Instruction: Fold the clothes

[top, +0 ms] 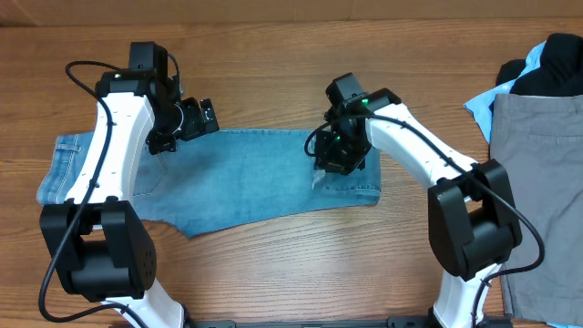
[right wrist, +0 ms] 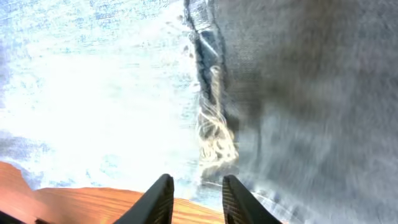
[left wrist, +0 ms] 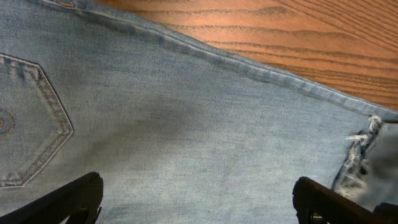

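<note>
The light-blue denim jeans (top: 255, 178) lie flat across the wooden table, waist at the left and folded leg end at the right. My left gripper (top: 187, 128) hovers wide open over the seat area. In its wrist view the jeans (left wrist: 186, 118) fill the frame, with a stitched back pocket (left wrist: 31, 124) at the left, and the left gripper (left wrist: 199, 199) has nothing between its fingers. My right gripper (top: 337, 164) is down at the leg end. In the right wrist view the right gripper (right wrist: 196, 190) stands slightly open, just off the frayed hem (right wrist: 214, 134), with no cloth pinched.
At the right edge grey trousers (top: 537, 155) lie spread out, with a black garment (top: 556, 73) and a pale blue one (top: 478, 105) bunched behind them. Bare wood table (top: 273, 64) surrounds the jeans.
</note>
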Controlling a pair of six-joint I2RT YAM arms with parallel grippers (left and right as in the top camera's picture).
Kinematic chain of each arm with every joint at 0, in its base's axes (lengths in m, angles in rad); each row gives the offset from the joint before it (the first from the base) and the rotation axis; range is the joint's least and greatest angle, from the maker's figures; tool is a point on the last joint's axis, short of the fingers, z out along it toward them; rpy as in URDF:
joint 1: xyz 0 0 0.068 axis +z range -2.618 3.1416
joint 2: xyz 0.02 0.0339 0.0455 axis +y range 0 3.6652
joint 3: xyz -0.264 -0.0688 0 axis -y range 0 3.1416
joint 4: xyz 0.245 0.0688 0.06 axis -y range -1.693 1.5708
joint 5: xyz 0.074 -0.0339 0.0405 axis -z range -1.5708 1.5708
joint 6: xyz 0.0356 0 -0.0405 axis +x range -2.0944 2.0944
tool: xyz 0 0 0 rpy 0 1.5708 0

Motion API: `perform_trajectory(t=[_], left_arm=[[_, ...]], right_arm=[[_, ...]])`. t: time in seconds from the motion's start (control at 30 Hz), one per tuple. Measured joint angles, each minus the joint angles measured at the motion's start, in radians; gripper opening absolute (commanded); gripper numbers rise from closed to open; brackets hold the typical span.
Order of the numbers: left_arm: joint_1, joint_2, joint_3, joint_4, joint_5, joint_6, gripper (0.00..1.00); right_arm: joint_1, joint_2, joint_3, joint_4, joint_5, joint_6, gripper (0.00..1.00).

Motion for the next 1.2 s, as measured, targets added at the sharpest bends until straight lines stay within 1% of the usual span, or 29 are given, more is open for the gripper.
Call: perform_trajectory(t=[0.17,0.27,0.3,0.4,0.5,0.63,0.73,0.9,1.07,1.2], left_arm=[[0.0,0.0,-0.002,-0.005,0.0,0.0,1.0],[0.0,0.0,-0.002,-0.006,0.0,0.0,1.0],[0.0,0.0,-0.002,-0.006,0.0,0.0,1.0],[0.0,0.0,-0.002,-0.006,0.0,0.0,1.0],[0.0,0.0,-0.002,-0.005,0.0,0.0,1.0],[0.0,0.0,-0.002,-0.006,0.0,0.0,1.0],[0.0,0.0,-0.002,-0.004,0.0,0.0,1.0],[0.0,0.0,-0.002,-0.005,0.0,0.0,1.0],[0.0,0.0,-0.002,-0.005,0.0,0.0,1.0],[0.0,0.0,-0.002,-0.006,0.0,0.0,1.0]], right_arm=[[0.002,0.0,0.0,-0.001,-0.002,0.007,0.31],[-0.018,0.002,0.025,-0.1,-0.004,-0.007,0.29],[-0.034,0.002,0.043,-0.133,0.001,-0.014,0.27],[-0.094,0.003,0.115,-0.214,0.037,-0.026,0.26],[-0.172,0.003,0.158,-0.24,0.071,-0.063,0.17],[-0.258,0.003,0.137,-0.251,0.082,-0.126,0.04],[-0.293,0.003,0.059,-0.188,0.033,-0.188,0.04],[-0.293,0.003,-0.079,-0.06,-0.087,-0.249,0.05],[-0.293,0.003,-0.164,0.005,-0.156,-0.278,0.1],[-0.293,0.003,-0.212,0.04,-0.161,-0.279,0.12]])
